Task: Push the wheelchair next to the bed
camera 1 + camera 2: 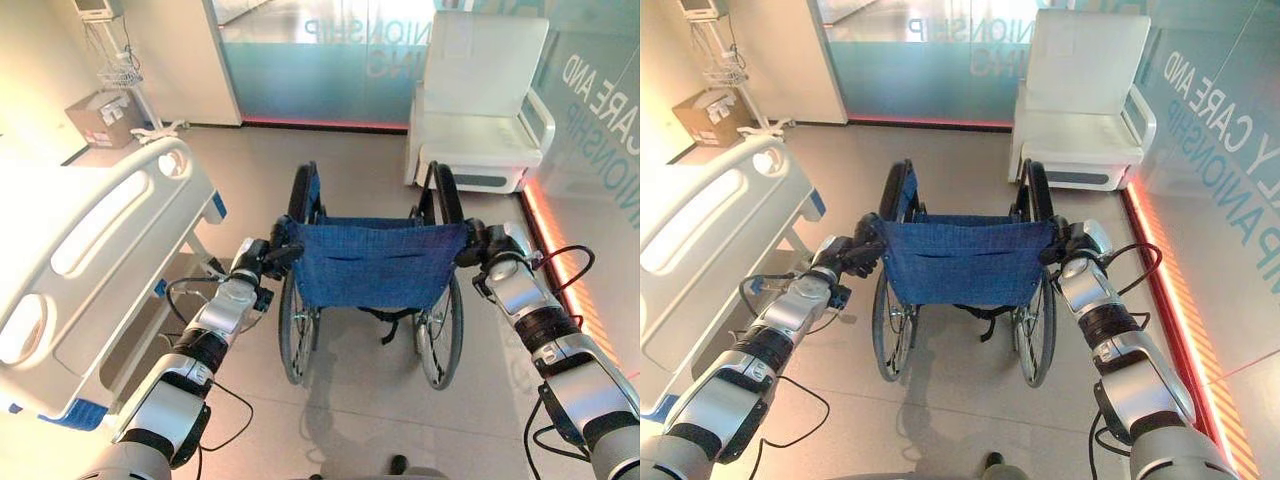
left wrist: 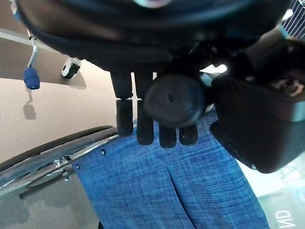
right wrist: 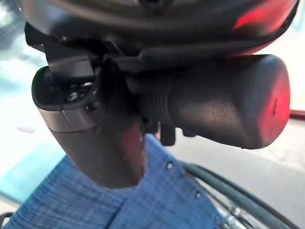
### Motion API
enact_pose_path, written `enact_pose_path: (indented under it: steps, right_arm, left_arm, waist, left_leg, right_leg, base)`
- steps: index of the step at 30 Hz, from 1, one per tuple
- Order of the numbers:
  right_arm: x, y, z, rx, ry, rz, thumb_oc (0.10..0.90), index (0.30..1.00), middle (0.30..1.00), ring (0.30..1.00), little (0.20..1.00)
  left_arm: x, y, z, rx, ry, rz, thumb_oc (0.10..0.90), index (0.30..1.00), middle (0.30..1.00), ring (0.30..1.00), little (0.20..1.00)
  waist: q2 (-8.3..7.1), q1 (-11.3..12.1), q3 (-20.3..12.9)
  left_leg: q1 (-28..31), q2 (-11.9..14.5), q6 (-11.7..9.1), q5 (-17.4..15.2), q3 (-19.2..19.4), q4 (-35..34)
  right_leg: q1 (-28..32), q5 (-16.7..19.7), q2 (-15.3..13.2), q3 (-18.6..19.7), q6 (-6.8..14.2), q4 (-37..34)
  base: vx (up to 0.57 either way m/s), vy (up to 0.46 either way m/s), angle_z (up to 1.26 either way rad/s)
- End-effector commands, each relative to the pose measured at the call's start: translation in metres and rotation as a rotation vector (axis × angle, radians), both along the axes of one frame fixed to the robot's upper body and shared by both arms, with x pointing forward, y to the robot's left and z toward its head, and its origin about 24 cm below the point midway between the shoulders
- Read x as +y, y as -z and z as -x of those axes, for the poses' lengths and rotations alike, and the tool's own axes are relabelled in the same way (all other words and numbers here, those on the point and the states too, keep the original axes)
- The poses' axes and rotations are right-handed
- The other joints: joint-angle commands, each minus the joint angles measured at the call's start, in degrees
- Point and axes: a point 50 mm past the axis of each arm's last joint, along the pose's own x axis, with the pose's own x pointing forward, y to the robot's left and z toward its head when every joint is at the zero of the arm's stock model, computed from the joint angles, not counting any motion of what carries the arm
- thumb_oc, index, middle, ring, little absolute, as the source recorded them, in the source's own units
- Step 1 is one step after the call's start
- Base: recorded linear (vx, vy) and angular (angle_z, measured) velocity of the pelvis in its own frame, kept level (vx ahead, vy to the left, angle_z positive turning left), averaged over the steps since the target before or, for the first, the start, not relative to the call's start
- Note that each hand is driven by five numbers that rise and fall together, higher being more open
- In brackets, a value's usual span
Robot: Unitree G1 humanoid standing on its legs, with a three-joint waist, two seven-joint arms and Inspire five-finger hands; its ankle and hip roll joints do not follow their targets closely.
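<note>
The wheelchair with a blue cloth backrest stands in the middle of the floor, its back facing me. My left hand is curled round its left push handle, fingers wrapped behind the black grip. At the other side, my right hand is shut on the right push handle, with the thumb beside the grip. The white hospital bed with its side rail lies along the left, a short gap from the wheelchair's left wheel.
A white armchair stands against the glass wall at the back right, just beyond the wheelchair's front. A cardboard box sits at the bed's far end. A red light strip runs along the right wall's foot.
</note>
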Motion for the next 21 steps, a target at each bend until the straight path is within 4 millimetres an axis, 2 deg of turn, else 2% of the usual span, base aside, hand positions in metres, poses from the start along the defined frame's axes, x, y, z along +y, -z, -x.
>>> enact_pose_path:
  steps: [1, 2, 3, 5, 8, 9, 11, 13, 14, 15, 17, 20, 21]
  right_arm:
    - [0.019, 0.026, 0.007, 0.094, -0.192, -0.025, 0.400, 0.300, 0.300, 0.300, 0.300]
    - [0.014, 0.024, 0.008, 0.093, -0.190, -0.023, 0.400, 0.300, 0.300, 0.300, 0.300]
    - [0.013, 0.024, 0.009, 0.095, -0.190, -0.019, 0.400, 0.300, 0.300, 0.300, 0.300]
    - [0.010, 0.021, 0.009, 0.093, -0.190, -0.012, 0.400, 0.300, 0.300, 0.300, 0.300]
    - [0.001, 0.007, 0.003, 0.066, -0.183, -0.004, 0.400, 0.300, 0.300, 0.300, 0.300]
    - [0.001, 0.007, 0.003, 0.066, -0.183, -0.003, 0.400, 0.300, 0.300, 0.300, 0.300]
    - [-0.009, -0.003, -0.003, 0.052, -0.174, -0.009, 0.400, 0.300, 0.300, 0.300, 0.300]
    - [-0.007, -0.006, -0.006, 0.067, -0.188, -0.021, 0.400, 0.300, 0.300, 0.300, 0.300]
    - [-0.007, -0.006, -0.006, 0.069, -0.191, -0.022, 0.400, 0.300, 0.300, 0.300, 0.300]
    - [-0.005, -0.002, -0.005, 0.091, -0.202, -0.026, 0.400, 0.300, 0.300, 0.300, 0.300]
    - [-0.005, 0.004, -0.002, 0.120, -0.215, -0.014, 0.400, 0.300, 0.300, 0.300, 0.300]
    - [-0.005, 0.007, -0.002, 0.132, -0.229, 0.010, 0.400, 0.300, 0.300, 0.300, 0.300]
    - [-0.005, 0.007, -0.003, 0.137, -0.239, 0.023, 0.400, 0.300, 0.300, 0.300, 0.300]
  left_arm:
    - [0.021, 0.016, 0.012, 0.076, -0.006, -0.128, 0.400, 0.300, 0.300, 0.300, 0.300]
    - [0.020, 0.015, 0.012, 0.089, 0.005, -0.136, 0.400, 0.300, 0.300, 0.300, 0.300]
    - [0.018, 0.015, 0.011, 0.095, 0.012, -0.138, 0.400, 0.300, 0.300, 0.300, 0.300]
    - [0.015, 0.012, 0.010, 0.099, 0.022, -0.152, 0.400, 0.300, 0.300, 0.300, 0.300]
    - [0.015, 0.003, 0.003, 0.089, 0.030, -0.174, 0.400, 0.300, 0.300, 0.300, 0.300]
    - [0.015, 0.003, 0.003, 0.089, 0.030, -0.174, 0.400, 0.300, 0.300, 0.300, 0.300]
    - [0.017, 0.000, -0.003, 0.099, 0.029, -0.197, 0.400, 0.300, 0.300, 0.300, 0.300]
    - [0.019, 0.003, -0.002, 0.135, 0.011, -0.198, 0.400, 0.300, 0.300, 0.300, 0.300]
    - [0.020, 0.004, -0.002, 0.140, 0.008, -0.199, 0.400, 0.300, 0.300, 0.300, 0.300]
    - [0.025, 0.010, 0.002, 0.173, -0.008, -0.207, 0.400, 0.300, 0.300, 0.300, 0.300]
    - [0.030, 0.018, 0.007, 0.206, -0.030, -0.190, 0.400, 0.300, 0.300, 0.300, 0.300]
    - [0.036, 0.021, 0.010, 0.216, -0.057, -0.167, 0.400, 0.300, 0.300, 0.300, 0.300]
    - [0.040, 0.021, 0.009, 0.214, -0.076, -0.154, 0.400, 0.300, 0.300, 0.300, 0.300]
  waist:
    - [0.32, 2.05, 1.19]
    - [-0.06, 1.35, 2.07]
    - [-0.29, 0.82, 2.66]
    - [-1.29, -0.19, 3.82]
    - [-2.13, -1.43, 5.12]
    - [-2.06, -1.45, 5.20]
    - [-3.04, -1.41, 4.25]
    - [-3.11, -1.20, 3.27]
    - [-3.11, -1.20, 3.15]
    - [-3.58, -1.27, 2.30]
    - [-4.12, -1.48, 0.88]
    - [-4.36, -1.71, -0.36]
    - [-4.73, -1.86, -1.09]
  left_leg:
    - [-6.69, -3.80, 2.78, -2.26, 0.46, 6.59]
    - [-6.28, -4.26, 2.58, -2.70, -0.59, 7.07]
    - [-5.78, -4.47, 2.45, -3.09, -1.56, 7.36]
    - [-4.49, -4.93, 2.19, -5.06, -3.36, 8.21]
    - [-3.36, -4.86, 2.43, -8.29, -6.23, 9.16]
    - [-3.31, -4.79, 2.42, -8.35, -6.27, 9.21]
    - [-4.99, -3.92, 1.96, -9.33, -6.21, 11.68]
    - [-5.36, -1.88, 0.88, -9.28, -5.51, 13.36]
    - [-5.35, -1.61, 0.76, -9.34, -5.41, 13.57]
    - [-4.63, 0.15, -0.13, -9.55, -4.90, 14.75]
    - [-3.74, 1.82, -0.92, -9.96, -4.59, 15.95]
    - [-4.29, 4.22, -1.87, -7.47, -3.69, 19.25]
    - [-5.66, 5.67, -2.21, -4.89, -2.61, 23.27]
  right_leg:
    - [-10.54, 0.27, -4.42, 1.46, 1.65, 29.87]
    - [-13.39, 4.05, -4.54, 2.83, 1.90, 28.48]
    - [-14.84, 5.27, -4.78, 3.21, 1.85, 26.62]
    - [-17.10, 7.74, -5.95, 3.94, 2.06, 18.29]
    - [-17.63, 8.58, -6.48, 6.65, 2.81, 5.44]
    - [-17.49, 8.62, -6.42, 6.57, 2.80, 5.32]
    - [-15.06, 6.39, -5.86, 7.45, 3.38, 4.46]
    - [-14.66, 3.28, -5.23, 6.70, 3.22, 7.47]
    - [-14.76, 2.89, -5.13, 6.69, 3.18, 7.98]
    - [-14.01, 1.71, -4.74, 5.83, 2.31, 8.63]
    - [-12.72, 0.97, -3.97, 5.02, 1.05, 7.95]
    - [-11.64, 0.06, -2.91, 4.05, -0.56, 7.01]
    - [-10.57, -0.74, -2.15, 3.38, -1.85, 6.32]
  base:
    - [0.19, 0.066, 0.03]
    - [0.22, -0.001, 0.10]
    - [0.26, -0.078, 0.15]
    - [0.26, -0.204, 0.40]
    - [0.23, -0.282, 0.26]
    - [0.19, -0.348, 0.43]
    - [0.24, -0.404, 0.51]
    - [0.25, -0.307, 0.41]
    - [0.36, -0.332, 0.48]
    - [0.38, -0.332, 0.43]
    - [0.43, -0.359, 0.26]
    - [0.27, -0.243, 0.24]
    - [0.24, -0.219, 0.06]
